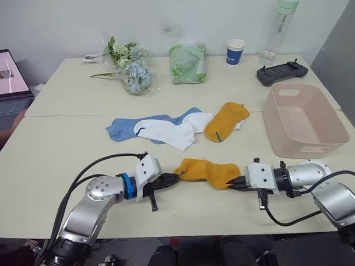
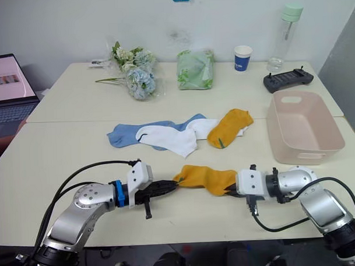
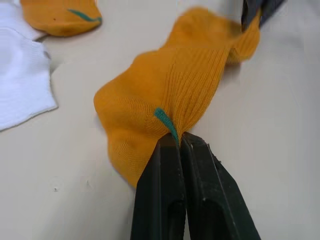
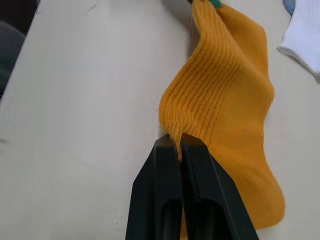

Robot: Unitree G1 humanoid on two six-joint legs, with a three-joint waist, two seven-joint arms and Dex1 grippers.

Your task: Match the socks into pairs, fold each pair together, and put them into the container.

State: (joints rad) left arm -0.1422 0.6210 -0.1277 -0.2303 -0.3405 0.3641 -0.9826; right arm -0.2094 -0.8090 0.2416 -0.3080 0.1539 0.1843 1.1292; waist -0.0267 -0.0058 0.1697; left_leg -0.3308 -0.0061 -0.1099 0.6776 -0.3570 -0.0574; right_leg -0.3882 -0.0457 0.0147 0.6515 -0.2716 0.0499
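Note:
A mustard-yellow sock (image 1: 207, 172) lies stretched on the near part of the table. My left gripper (image 1: 175, 178) is shut on its left end, by the small green mark (image 3: 165, 120). My right gripper (image 1: 234, 184) is shut on its right end (image 4: 176, 137). Further back, a second mustard-yellow sock (image 1: 225, 121) rests beside two white socks (image 1: 169, 131), which partly cover light blue socks (image 1: 122, 128). The pale pink container (image 1: 303, 121) stands at the right, beyond my right arm.
At the back of the table are a flower bunch (image 1: 130, 67), a green bundle in plastic (image 1: 188, 63), a paper cup (image 1: 235, 51), a clear bottle (image 1: 279, 29) and a black controller (image 1: 281, 73). A laptop (image 1: 5, 80) is at the far left.

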